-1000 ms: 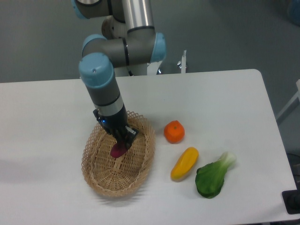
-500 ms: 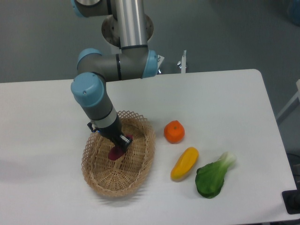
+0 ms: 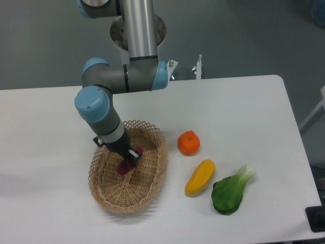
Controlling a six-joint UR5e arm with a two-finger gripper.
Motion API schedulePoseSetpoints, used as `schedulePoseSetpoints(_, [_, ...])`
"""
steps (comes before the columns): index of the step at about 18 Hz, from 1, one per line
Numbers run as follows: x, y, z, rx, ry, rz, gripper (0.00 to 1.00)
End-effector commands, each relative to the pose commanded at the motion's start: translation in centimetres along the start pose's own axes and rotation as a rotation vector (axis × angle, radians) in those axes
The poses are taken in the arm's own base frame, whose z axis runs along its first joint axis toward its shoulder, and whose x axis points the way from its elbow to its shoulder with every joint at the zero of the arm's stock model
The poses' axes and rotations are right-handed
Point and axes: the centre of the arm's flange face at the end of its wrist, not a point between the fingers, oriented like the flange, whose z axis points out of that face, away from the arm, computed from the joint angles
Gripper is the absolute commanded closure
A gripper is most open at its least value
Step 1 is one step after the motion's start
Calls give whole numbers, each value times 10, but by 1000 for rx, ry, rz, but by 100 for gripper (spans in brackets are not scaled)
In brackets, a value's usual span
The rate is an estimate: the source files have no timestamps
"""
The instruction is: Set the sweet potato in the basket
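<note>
- White table (image 3: 244, 96); gripper (image 3: 128, 161) low inside basket (image 3: 152, 190).
- Sweet potato (image 3: 123, 166) at its fingertips, seemingly clamped.
- Left, I judge: release, withdraw.

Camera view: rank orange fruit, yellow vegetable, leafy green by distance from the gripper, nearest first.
From the gripper, which is down inside the basket:
1. Orange fruit, on the table just right of the basket.
2. Yellow vegetable, right of the basket and nearer the front edge.
3. Leafy green, farthest right, beside the yellow vegetable.
</note>
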Motion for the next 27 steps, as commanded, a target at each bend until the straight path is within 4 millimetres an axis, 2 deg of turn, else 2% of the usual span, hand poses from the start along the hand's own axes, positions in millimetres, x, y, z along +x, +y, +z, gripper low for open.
schedulePoseSetpoints(2, [-2,0,-5,1,-14,-9,3])
schedulePoseSetpoints(5, [-8,4,-28,23,-42,-26,0])
schedulePoseSetpoints(7, [-18,8,-36,36,-53,-37,0])
schedulePoseSetpoints(12, [-74,27,-52,64,-92,-116,0])
schedulePoseSetpoints(17, [-150,70,-98,170,-134,-158,0])
schedulePoseSetpoints(19, [-174,88,-107,180,-152,-192,0])
schedulePoseSetpoints(27, [-243,157,-133,191,-123,-179,0])
